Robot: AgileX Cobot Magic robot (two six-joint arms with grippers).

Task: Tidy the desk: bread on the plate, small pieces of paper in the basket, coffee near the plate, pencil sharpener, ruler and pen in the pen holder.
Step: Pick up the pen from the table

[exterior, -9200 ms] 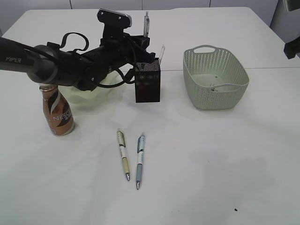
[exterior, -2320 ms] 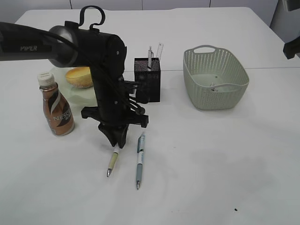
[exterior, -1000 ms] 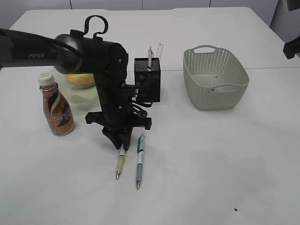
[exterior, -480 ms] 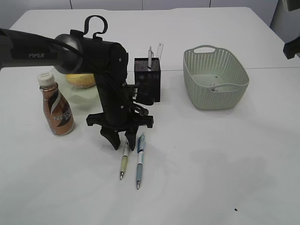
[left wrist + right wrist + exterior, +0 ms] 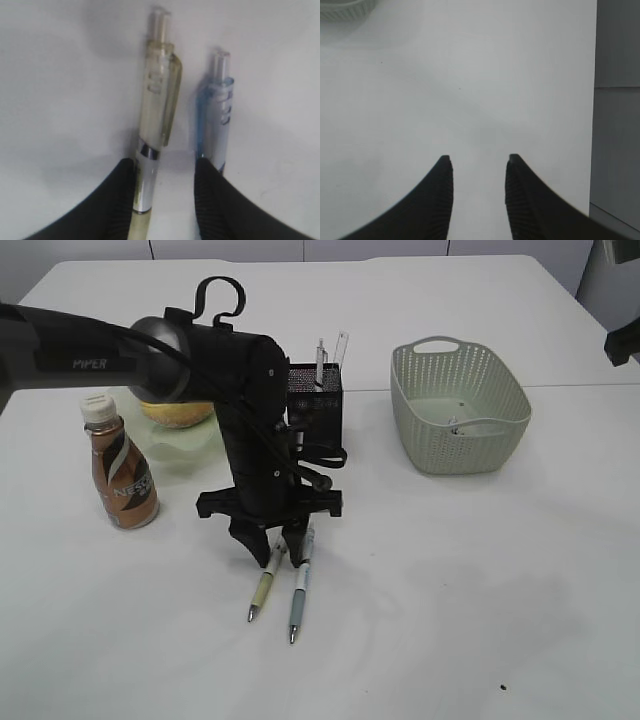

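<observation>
Two click pens lie side by side on the white table (image 5: 480,600), tips toward the camera: a translucent yellow-barrelled pen (image 5: 263,583) with a clear clip and silver band, and a translucent blue-barrelled pen (image 5: 299,588) just to its right. The left gripper (image 5: 278,547) stands over their upper ends with its black ribbed fingers (image 5: 117,200) parted; the wrist view shows the yellow pen between them and the blue pen against the outer side of the right finger, nothing clamped. A few seconds ago the fingers were pinched on the yellow pen; they have since spread, and the yellow pen now lies closer to the blue one. The right gripper (image 5: 477,165) hangs slack-jawed over bare table.
</observation>
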